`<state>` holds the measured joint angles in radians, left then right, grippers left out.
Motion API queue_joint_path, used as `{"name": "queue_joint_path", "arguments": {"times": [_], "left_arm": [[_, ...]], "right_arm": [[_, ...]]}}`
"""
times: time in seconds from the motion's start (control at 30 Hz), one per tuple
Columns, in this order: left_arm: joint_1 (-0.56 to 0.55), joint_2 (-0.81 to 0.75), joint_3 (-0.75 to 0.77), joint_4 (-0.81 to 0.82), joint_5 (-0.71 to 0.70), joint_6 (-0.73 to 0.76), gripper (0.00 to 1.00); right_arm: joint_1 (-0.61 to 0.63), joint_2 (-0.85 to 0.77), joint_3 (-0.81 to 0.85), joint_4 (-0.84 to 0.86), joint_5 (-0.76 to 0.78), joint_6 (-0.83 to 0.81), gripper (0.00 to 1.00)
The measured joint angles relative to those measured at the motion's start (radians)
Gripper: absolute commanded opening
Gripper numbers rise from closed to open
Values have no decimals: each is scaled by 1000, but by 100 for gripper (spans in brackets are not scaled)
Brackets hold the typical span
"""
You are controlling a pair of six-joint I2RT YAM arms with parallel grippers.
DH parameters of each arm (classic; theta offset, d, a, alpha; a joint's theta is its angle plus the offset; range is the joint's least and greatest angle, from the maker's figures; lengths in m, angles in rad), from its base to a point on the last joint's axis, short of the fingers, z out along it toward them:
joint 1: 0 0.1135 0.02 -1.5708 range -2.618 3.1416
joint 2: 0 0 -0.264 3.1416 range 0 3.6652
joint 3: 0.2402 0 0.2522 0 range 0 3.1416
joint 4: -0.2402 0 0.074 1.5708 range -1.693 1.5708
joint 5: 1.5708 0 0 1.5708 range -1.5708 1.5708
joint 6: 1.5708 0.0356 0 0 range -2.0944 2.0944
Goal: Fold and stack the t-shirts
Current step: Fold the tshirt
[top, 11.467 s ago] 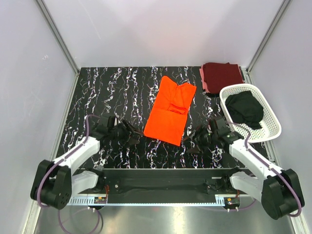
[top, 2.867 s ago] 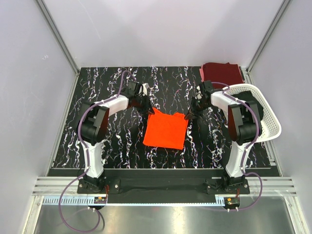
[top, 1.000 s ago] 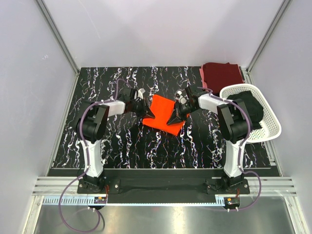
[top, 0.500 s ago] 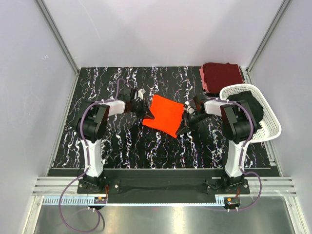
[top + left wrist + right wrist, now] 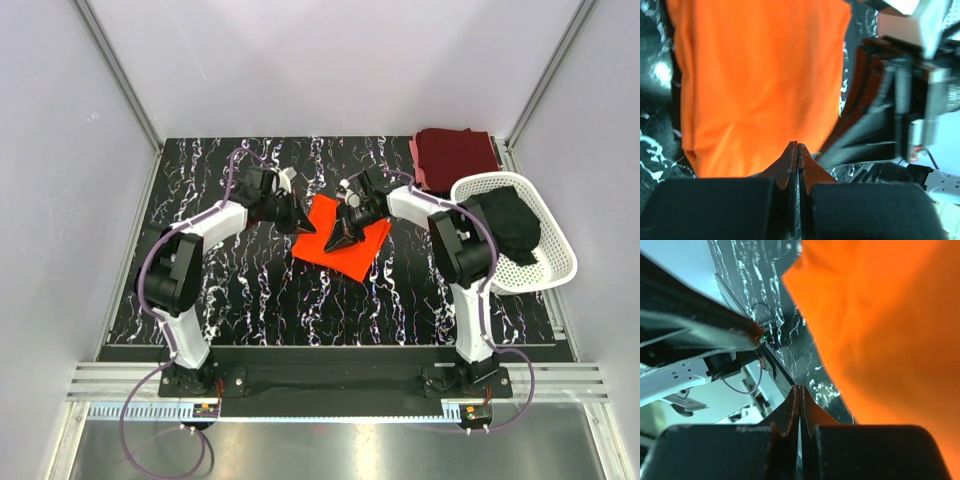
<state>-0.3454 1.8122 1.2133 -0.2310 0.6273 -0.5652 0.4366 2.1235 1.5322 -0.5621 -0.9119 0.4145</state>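
The left gripper (image 5: 303, 226), jaws pressed together, hovers above the 9 o'clock edge of the orange t-shirt (image 5: 362, 252) at mid-table. The right gripper (image 5: 330, 245), likewise closed, sits over it; neither pinches cloth. The maroon t-shirt (image 5: 455, 155) lies folded at 2 o'clock, the black t-shirt (image 5: 510, 225) in the white basket (image 5: 560, 262) at 3 o'clock

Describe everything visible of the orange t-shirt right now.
The orange t-shirt is bright, plain, soft-looking cloth, folded into a compact, roughly square packet with shallow creases. It lies skewed on the black marbled table, near the middle. The shut left pincer hovers above its left edge. The shut right pincer reaches in over it from the right. Neither one pinches any cloth.
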Motion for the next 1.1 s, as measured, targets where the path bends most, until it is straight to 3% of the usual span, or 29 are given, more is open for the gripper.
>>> {"name": "queue_joint_path", "arguments": {"times": [0.17, 0.4, 0.5, 0.7, 0.83, 0.97, 1.1], "left_arm": [[14, 51, -57, 16, -18, -14, 0], [40, 139, -72, -19, -47, 17, 0], [37, 133, -64, -35, -61, 51, 2], [16, 35, -74, -138, -164, 138, 39], [-103, -96, -66, -197, -293, 196, 56], [-272, -141, 1, -210, -404, 232, 58], [-419, -71, 108, -229, -511, 254, 59]], "right_arm": [[1, 90, -31, 18, -23, 16, 0], [-52, 43, -185, 23, -17, -29, 0], [-118, -47, -228, -36, 51, -42, 9], [-245, -275, -253, -105, 169, -57, 41], [-284, -381, -267, -133, 251, -42, 49], [-306, -405, -269, -196, 368, 3, 58], [-340, -422, -276, -264, 497, 37, 65]]}}
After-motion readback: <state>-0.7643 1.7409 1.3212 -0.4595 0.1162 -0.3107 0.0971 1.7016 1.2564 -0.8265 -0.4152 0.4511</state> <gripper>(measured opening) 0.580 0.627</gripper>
